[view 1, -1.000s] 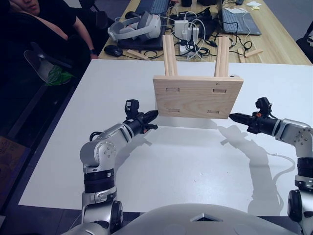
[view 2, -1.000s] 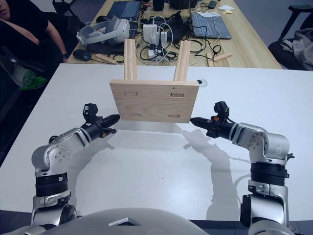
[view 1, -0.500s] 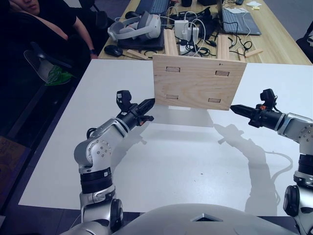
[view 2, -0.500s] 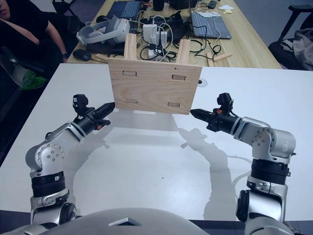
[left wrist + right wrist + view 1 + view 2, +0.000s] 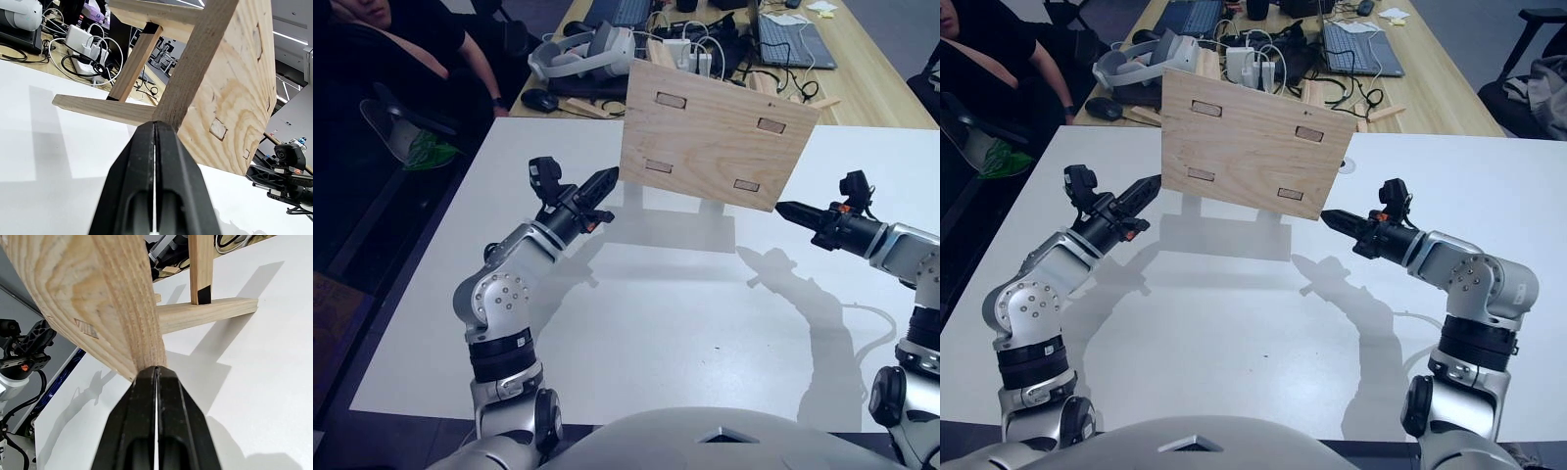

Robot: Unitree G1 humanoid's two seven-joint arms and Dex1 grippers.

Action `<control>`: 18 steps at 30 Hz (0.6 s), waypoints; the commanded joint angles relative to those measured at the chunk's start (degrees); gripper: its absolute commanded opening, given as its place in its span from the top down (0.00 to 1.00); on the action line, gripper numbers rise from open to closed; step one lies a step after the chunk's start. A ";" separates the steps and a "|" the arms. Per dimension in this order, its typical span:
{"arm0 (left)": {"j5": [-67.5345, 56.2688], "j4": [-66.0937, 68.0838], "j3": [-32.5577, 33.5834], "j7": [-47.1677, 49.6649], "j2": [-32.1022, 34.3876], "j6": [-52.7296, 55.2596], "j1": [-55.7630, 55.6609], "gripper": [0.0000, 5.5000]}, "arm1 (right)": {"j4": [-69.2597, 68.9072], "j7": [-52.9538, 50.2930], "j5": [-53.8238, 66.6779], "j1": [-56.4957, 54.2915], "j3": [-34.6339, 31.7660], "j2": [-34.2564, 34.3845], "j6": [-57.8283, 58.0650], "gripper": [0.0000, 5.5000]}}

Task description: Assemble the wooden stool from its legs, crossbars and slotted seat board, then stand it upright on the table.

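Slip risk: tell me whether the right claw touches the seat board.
Touching: right wrist view shows the right claw butted tip-first against the seat board, no gap.

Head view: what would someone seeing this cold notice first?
The big slotted seat board stands out, tilted over the middle of the white table with its four slots facing the camera. The left gripper and right gripper, both shut to points, press against its opposite side edges. Stool legs stick out behind it, toward the cluttered desk.
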 commanded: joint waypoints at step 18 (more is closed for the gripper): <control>-7.83 -2.72 -6.40 -3.11 -4.27 3.72 -4.59 1.00 | -4.84 1.46 13.13 -9.71 -0.57 8.55 4.16 1.00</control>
